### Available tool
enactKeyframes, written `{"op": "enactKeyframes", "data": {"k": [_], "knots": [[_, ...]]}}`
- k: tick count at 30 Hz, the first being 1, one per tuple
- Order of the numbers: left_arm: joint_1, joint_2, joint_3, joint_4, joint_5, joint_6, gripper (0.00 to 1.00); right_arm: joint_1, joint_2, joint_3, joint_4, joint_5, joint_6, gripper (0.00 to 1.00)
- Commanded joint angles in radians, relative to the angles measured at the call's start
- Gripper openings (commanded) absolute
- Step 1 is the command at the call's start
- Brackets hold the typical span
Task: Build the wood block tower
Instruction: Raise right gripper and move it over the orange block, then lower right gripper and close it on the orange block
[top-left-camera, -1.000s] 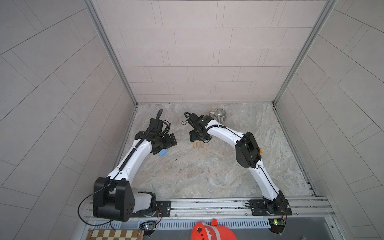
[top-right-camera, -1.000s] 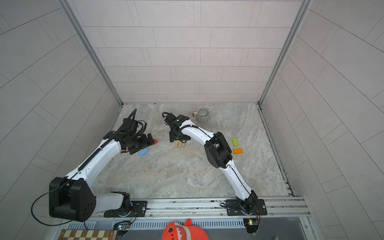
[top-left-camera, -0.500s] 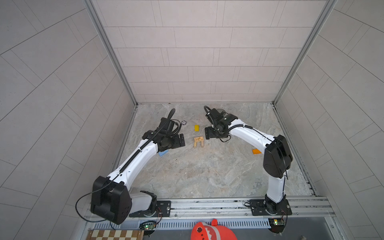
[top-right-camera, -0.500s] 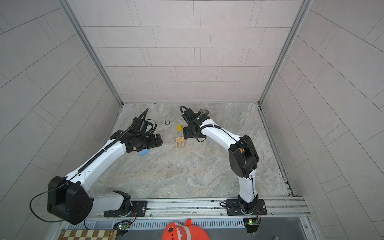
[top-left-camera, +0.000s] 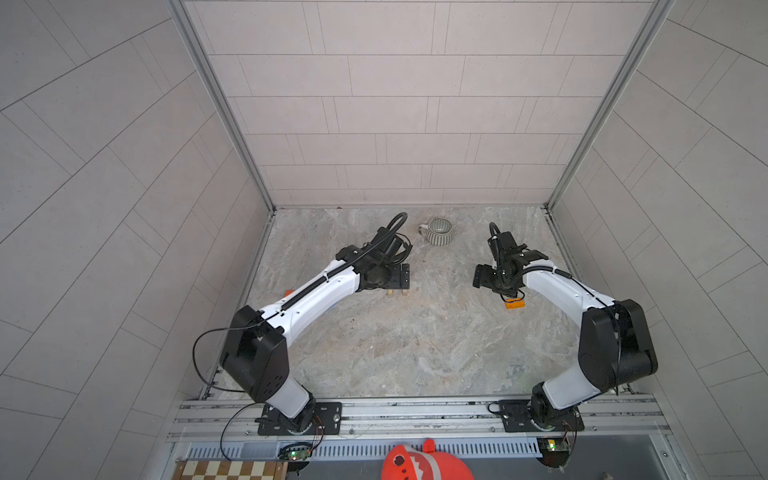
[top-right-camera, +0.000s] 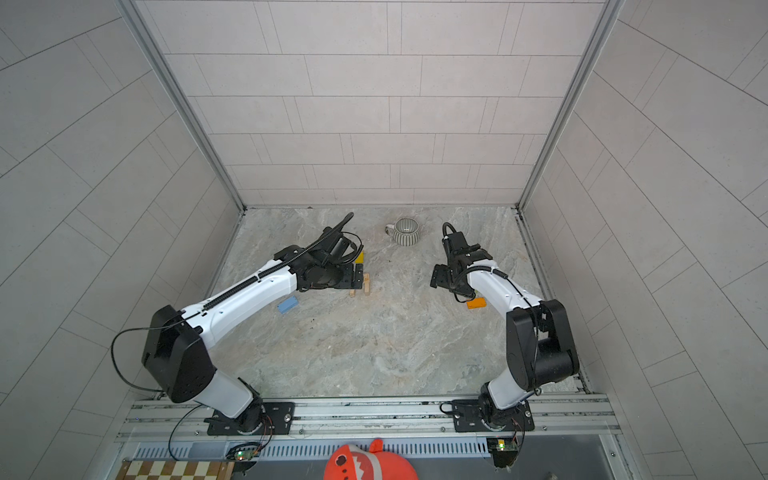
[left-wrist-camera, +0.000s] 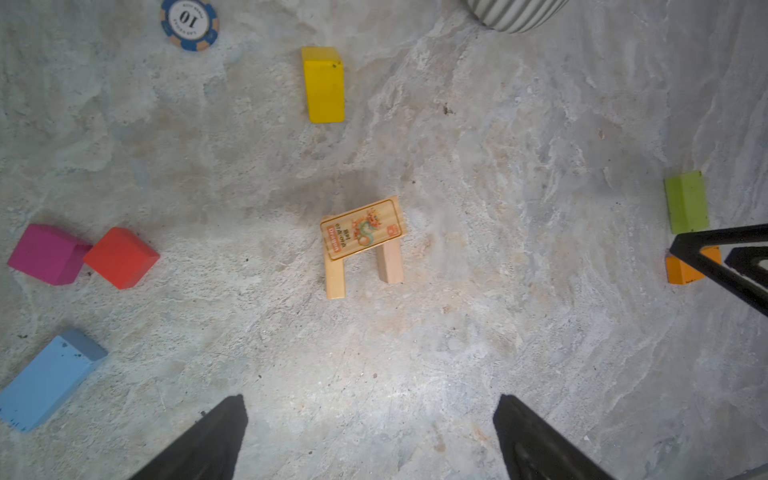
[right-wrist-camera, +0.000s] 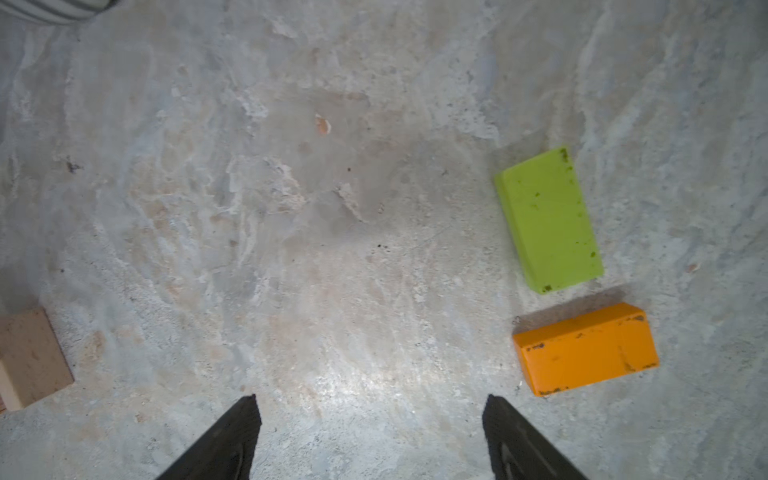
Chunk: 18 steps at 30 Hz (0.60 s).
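The left gripper (left-wrist-camera: 370, 415) hangs over the stone surface (left-wrist-camera: 457, 353) with its jaws spread wide and nothing between them. Just ahead of its fingertips sits the wood block tower (left-wrist-camera: 361, 245). It is two plain tan bricks side by side with a gap, and a printed tan brick laid across their far ends, its edges slightly skewed from theirs. Bare stone rings the tower on every side.

Farther ahead lie the yellow brick (left-wrist-camera: 323, 83), then the poker chip (left-wrist-camera: 190, 23) and the striped mug (left-wrist-camera: 515, 12). Off to one side, the magenta brick (left-wrist-camera: 45, 253) and red brick (left-wrist-camera: 120, 257) meet at a corner. The blue brick (left-wrist-camera: 45, 380) lies apart from them, closer to the gripper.

The right gripper (right-wrist-camera: 371, 401) is likewise parted and empty, above open stone. Beside one finger, on the side away from the tower, the green brick (right-wrist-camera: 548, 220) and orange brick (right-wrist-camera: 584, 349) lie near each other with a narrow gap between their edges.

In both top views the two grippers are well apart, with a wide bare stretch between them.
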Motion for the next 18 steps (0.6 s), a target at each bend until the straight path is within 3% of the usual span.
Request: {"op": "enactKeyframes", "data": {"k": [1, 5, 12, 18], "knots": [[-0.013, 0.025, 0.035, -0.043, -0.028, 0.001, 1.0, -0.052, -0.022, -0.04, 0.046, 0.007, 0.011, 0.85], [-0.014, 0.024, 0.019, -0.046, -0.027, 0.013, 1.0, -0.125, -0.043, -0.101, 0.079, 0.003, 0.012, 0.86], [-0.013, 0.0, -0.041, -0.016, -0.002, 0.022, 1.0, -0.145, -0.117, -0.163, 0.089, 0.09, -0.096, 0.98], [-0.014, -0.014, -0.066, 0.006, 0.039, 0.018, 1.0, -0.192, -0.129, -0.192, 0.097, 0.105, -0.147, 0.99]]}}
